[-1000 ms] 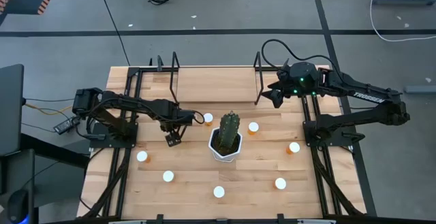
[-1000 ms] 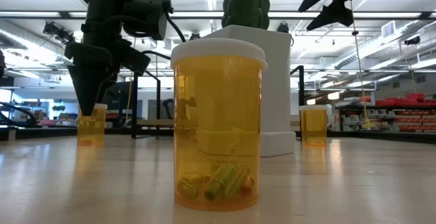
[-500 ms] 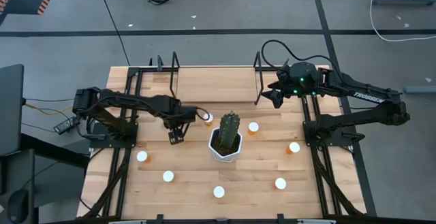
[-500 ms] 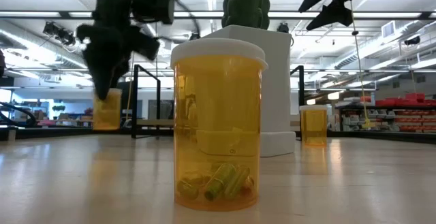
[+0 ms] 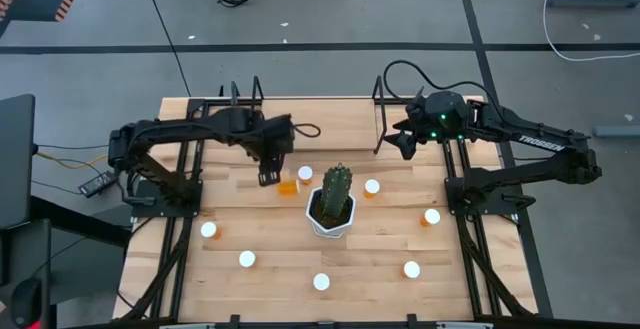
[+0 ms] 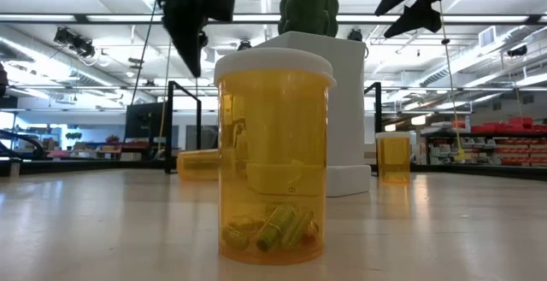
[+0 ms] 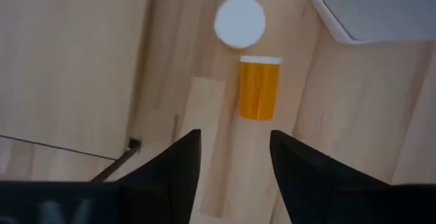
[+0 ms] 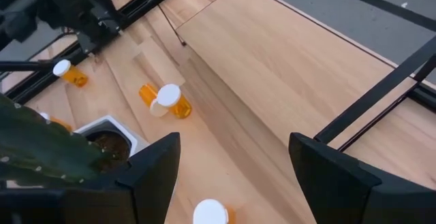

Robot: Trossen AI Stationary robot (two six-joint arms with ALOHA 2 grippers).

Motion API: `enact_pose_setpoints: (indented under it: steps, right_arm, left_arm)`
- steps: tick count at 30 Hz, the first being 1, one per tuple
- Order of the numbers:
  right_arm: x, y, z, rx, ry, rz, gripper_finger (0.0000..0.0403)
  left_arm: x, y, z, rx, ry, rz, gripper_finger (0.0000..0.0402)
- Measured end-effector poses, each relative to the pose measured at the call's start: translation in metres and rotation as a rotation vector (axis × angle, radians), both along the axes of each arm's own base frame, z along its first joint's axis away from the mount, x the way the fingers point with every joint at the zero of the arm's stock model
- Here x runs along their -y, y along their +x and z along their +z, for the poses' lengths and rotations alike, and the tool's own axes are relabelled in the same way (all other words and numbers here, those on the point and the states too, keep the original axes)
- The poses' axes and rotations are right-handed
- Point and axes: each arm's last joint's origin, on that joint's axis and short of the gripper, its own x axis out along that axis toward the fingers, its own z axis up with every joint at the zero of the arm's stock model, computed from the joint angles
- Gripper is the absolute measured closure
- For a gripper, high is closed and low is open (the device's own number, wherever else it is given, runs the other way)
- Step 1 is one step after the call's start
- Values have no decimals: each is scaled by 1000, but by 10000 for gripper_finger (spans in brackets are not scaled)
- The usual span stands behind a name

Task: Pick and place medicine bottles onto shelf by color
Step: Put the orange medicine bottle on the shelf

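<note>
Since half a second ago, the left hand has risen and moved toward the shelf. The bottle it carried then now lies on its side on the counter, just beside the cactus pot.

Nearest to the low camera stands one medicine bottle, upright, with a few yellow-green capsules at its bottom. The other upright bottles are spread around the pot. One of them stands close beyond the cap end of the fallen bottle, but we cannot tell if they touch. Farther back is the shelf, and we see no bottle on it yet.

In the left wrist view the fingers stand apart with nothing between them, so the left hand is released and hangs above the fallen bottle, not touching it. The right hand waits over the right end of the shelf, also spread and empty.

We judge that these bottles are light, stiff plastic with smooth round walls. They will slip or tip easily, and the lying one can roll. The best hold is probably across the orange body under the white cap. For the fallen bottle, a grasp from above at the middle of its length seems safest. A firm but not hard squeeze should be enough.
</note>
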Motion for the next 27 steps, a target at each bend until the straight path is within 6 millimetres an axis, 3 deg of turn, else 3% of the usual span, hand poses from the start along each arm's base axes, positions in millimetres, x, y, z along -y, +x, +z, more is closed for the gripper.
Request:
enact_pose_setpoints:
  steps: [3, 7, 15, 20, 27]
  right_arm:
    - [0, 0, 0, -3, -6, 5, 120]
    - [0, 0, 0, -3, -8, 13, 120]
    - [-1, 0, -1, -6, 22, 25, 120]
    - [-2, -2, -3, -34, 39, 19, 120]
    - [-2, -4, -5, -48, 77, -8, 120]
  left_arm:
    - [-4, 0, 3, 14, 3, 14, 220]
    - [-6, 9, -2, 48, 20, -18, 187]
    - [-11, 46, -47, -2, 14, -45, 101]
    - [-12, 58, -68, -31, -34, -66, 68]
    - [-5, 71, -69, 62, -15, -182, 54]
